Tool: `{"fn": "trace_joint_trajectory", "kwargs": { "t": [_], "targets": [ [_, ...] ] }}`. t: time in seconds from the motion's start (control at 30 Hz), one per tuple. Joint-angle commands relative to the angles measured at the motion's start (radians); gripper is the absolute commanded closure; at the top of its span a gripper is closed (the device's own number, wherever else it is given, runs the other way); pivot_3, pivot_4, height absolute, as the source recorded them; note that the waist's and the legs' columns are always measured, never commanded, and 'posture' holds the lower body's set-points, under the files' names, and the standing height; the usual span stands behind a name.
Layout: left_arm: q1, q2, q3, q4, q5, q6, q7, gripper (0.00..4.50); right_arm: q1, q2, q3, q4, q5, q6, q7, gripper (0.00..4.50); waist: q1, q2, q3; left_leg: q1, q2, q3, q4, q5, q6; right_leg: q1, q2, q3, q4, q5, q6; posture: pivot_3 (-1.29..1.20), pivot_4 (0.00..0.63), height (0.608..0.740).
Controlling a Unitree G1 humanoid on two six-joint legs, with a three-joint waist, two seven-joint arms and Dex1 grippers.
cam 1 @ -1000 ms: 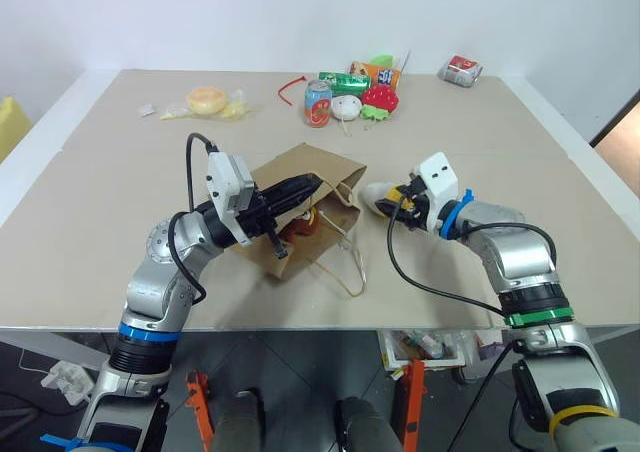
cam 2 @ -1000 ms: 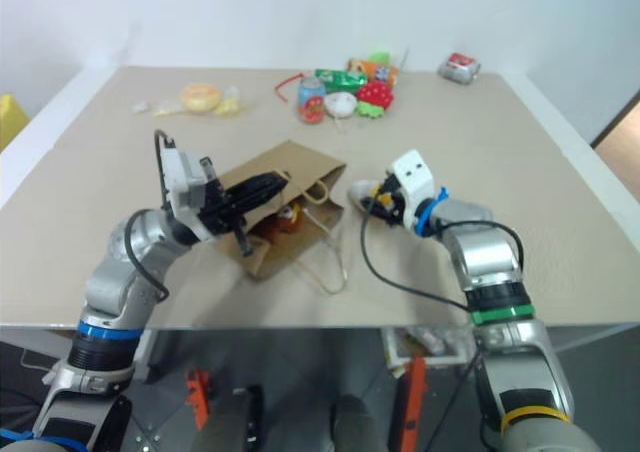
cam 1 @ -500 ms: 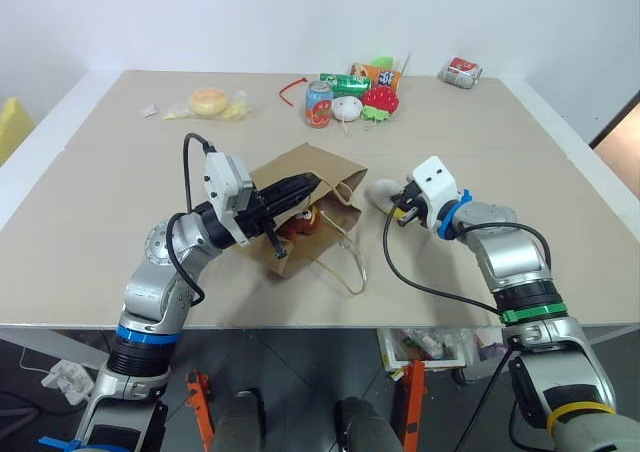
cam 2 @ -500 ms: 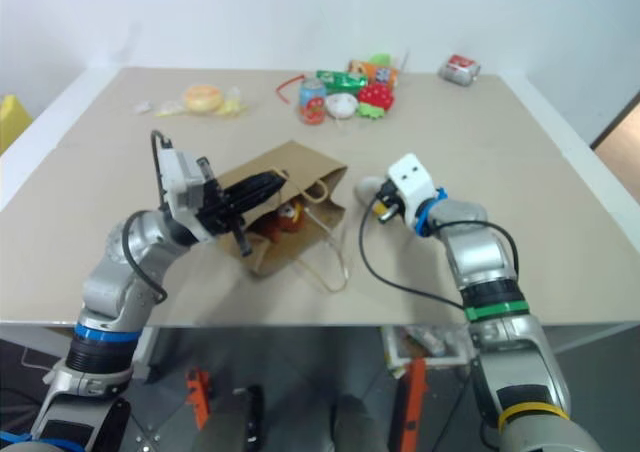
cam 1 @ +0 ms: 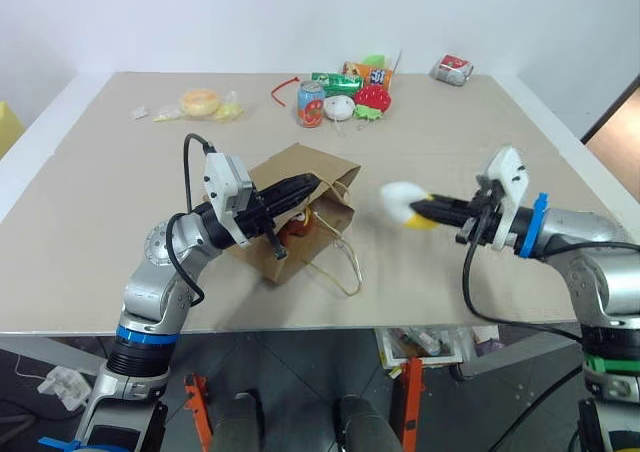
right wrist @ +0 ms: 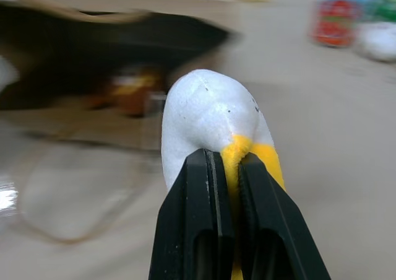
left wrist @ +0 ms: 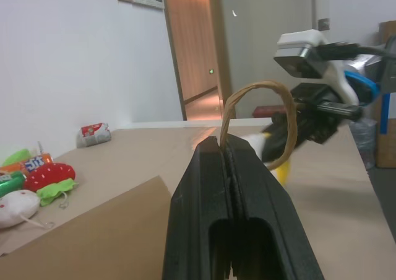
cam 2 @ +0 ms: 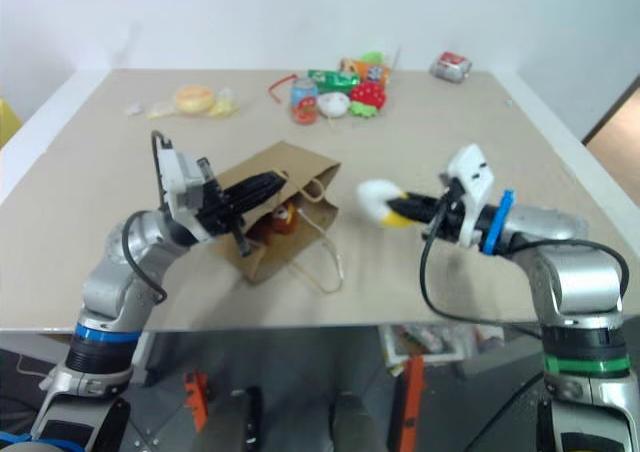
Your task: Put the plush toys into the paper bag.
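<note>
The brown paper bag (cam 1: 305,168) lies on its side in the middle of the table, mouth toward my right arm. My left gripper (cam 1: 307,184) is shut on one twisted handle (left wrist: 260,94) and holds the bag's top edge up. The other handle (cam 1: 347,268) lies loose on the table. A brown plush toy (cam 1: 298,226) sits inside the mouth. My right gripper (cam 1: 420,210) is shut on the yellow and white egg-shaped plush toy (right wrist: 210,116). It holds that toy in the air to the right of the bag, a short gap from the mouth.
At the table's far edge stand a red can (cam 1: 312,102), a white round toy (cam 1: 340,108), a red strawberry toy (cam 1: 373,96) and snack packs. A crushed can (cam 1: 450,69) lies far right, a yellow wrapped thing (cam 1: 203,101) far left. The table's front edge (cam 1: 300,324) runs just in front of the bag.
My right gripper shut on the egg-shaped toy, lifted it off the table and drew it back toward me and to the right. The left gripper and bag stayed put.
</note>
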Motion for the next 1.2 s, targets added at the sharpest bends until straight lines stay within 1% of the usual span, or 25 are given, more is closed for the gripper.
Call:
{"fn": "trace_joint_trajectory", "kwargs": {
  "t": [0.03, 0.17, 0.27, 0.4, 0.5, 0.6, 0.7, 0.8, 0.9, 1.0, 1.1, 1.13, 1.17, 1.2],
  "targets": [
    [-0.018, 0.001, 0.011, -0.02, -0.011, -0.011, -0.004, 4.5, -0.03, 0.051, 0.085, -0.086, 0.01, 0.02, -0.032, 4.42, -0.002, 0.0, 0.0, 0.0, 0.0, 0.0, 0.0, 0.0, 0.0, 0.0, 0.0, 0.0, 0.0, 0.001, 0.0, 0.0, 0.15, 0.74],
    [-0.02, 0.002, 0.012, -0.017, -0.009, -0.013, -0.005, 4.5, -0.067, 0.105, 0.187, -0.072, -0.05, 0.025, -0.09, 4.42, -0.003, 0.0, 0.0, 0.0, 0.0, 0.001, 0.001, 0.001, 0.0, 0.0, -0.001, 0.0, 0.0, 0.002, -0.002, 0.0, 0.15, 0.74],
    [-0.019, 0.001, 0.012, -0.019, -0.009, -0.014, -0.002, 4.5, -0.113, 0.172, 0.253, -0.046, -0.092, 0.026, -0.145, 4.42, -0.003, 0.0, 0.0, 0.0, 0.0, 0.001, 0.001, 0.001, 0.0, 0.0, -0.001, 0.0, 0.0, 0.003, -0.002, 0.0, 0.15, 0.74],
    [-0.016, 0.0, 0.011, -0.021, -0.009, -0.014, -0.003, 4.5, -0.207, 0.279, 0.282, 0.035, -0.127, 0.023, -0.219, 4.42, -0.003, 0.0, 0.0, 0.0, 0.0, 0.001, 0.001, 0.001, 0.0, -0.001, 0.0, 0.0, 0.0, 0.003, -0.002, 0.0, 0.15, 0.74],
    [-0.017, -0.001, 0.011, -0.015, -0.008, -0.017, -0.004, 4.5, -0.265, 0.346, 0.295, 0.089, -0.141, 0.022, -0.249, 4.42, -0.004, 0.0, 0.0, -0.001, 0.0, 0.001, 0.0, 0.001, 0.0, -0.002, 0.0, 0.0, 0.0, 0.002, -0.002, 0.0, 0.15, 0.74],
    [-0.02, -0.004, 0.01, -0.013, -0.007, -0.02, -0.002, 4.5, -0.286, 0.4, 0.317, 0.094, -0.129, 0.036, -0.244, 4.42, -0.002, 0.0, 0.0, -0.001, 0.0, 0.0, -0.001, 0.001, 0.0, -0.001, 0.0, 0.0, 0.0, 0.001, -0.001, 0.0, 0.15, 0.74],
    [-0.021, -0.007, 0.01, -0.012, -0.007, -0.021, -0.001, 4.5, -0.27, 0.457, 0.328, 0.072, -0.071, 0.092, -0.218, 4.42, -0.002, 0.0, 0.0, -0.003, 0.0, 0.0, -0.001, 0.001, 0.0, -0.002, 0.001, 0.0, 0.0, 0.0, 0.0, 0.0, 0.15, 0.74],
    [-0.019, -0.007, 0.009, -0.015, -0.007, -0.02, 0.0, 4.5, -0.237, 0.473, 0.376, 0.063, -0.058, 0.122, -0.189, 4.42, -0.002, 0.0, 0.0, -0.003, 0.0, -0.001, -0.002, 0.001, 0.0, -0.002, 0.001, 0.0, 0.0, 0.0, 0.001, 0.0, 0.15, 0.74],
    [-0.022, -0.007, 0.009, -0.012, -0.006, -0.019, -0.001, 4.5, -0.245, 0.502, 0.407, 0.134, -0.09, 0.115, -0.203, 4.42, -0.003, 0.0, 0.0, -0.003, 0.0, -0.001, -0.001, 0.001, 0.0, -0.002, 0.001, 0.0, 0.001, 0.0, 0.0, 0.0, 0.15, 0.74],
    [-0.023, -0.008, 0.01, -0.012, -0.006, -0.017, -0.001, 4.5, -0.25, 0.515, 0.409, 0.153, -0.091, 0.125, -0.202, 4.42, -0.004, 0.0, 0.0, -0.003, 0.0, -0.001, -0.001, 0.001, 0.0, -0.002, 0.001, 0.0, 0.001, 0.001, -0.001, 0.0, 0.15, 0.74],
    [-0.019, -0.008, 0.009, -0.017, -0.008, -0.015, 0.002, 4.5, -0.24, 0.537, 0.395, 0.141, -0.046, 0.158, -0.177, 4.42, -0.004, 0.0, 0.0, -0.003, 0.0, -0.001, -0.001, 0.001, 0.0, -0.002, 0.001, -0.001, 0.001, 0.002, -0.002, 0.0, 0.15, 0.74],
    [-0.018, -0.008, 0.009, -0.018, -0.008, -0.014, 0.002, 4.5, -0.233, 0.547, 0.387, 0.136, -0.028, 0.168, -0.174, 4.03, -0.004, 0.0, 0.0, -0.003, 0.0, -0.001, -0.001, 0.001, 0.0, -0.002, 0.001, -0.001, 0.001, 0.002, -0.002, 0.0, 0.15, 0.74],
    [-0.017, -0.007, 0.009, -0.019, -0.008, -0.014, 0.002, 4.5, -0.229, 0.556, 0.38, 0.134, -0.017, 0.179, -0.175, 3.79, -0.004, 0.0, 0.0, -0.003, 0.0, -0.001, -0.001, 0.001, 0.0, -0.002, 0.001, -0.001, 0.001, 0.002, -0.002, 0.0, 0.15, 0.74],
    [-0.017, -0.008, 0.009, -0.018, -0.007, -0.015, 0.003, 4.5, -0.226, 0.568, 0.372, 0.139, -0.008, 0.19, -0.181, 3.36, -0.004, 0.0, 0.0, -0.003, 0.0, -0.001, -0.001, 0.001, 0.0, -0.002, 0.001, -0.001, 0.001, 0.002, -0.002, 0.0, 0.15, 0.74]
  ]
}}
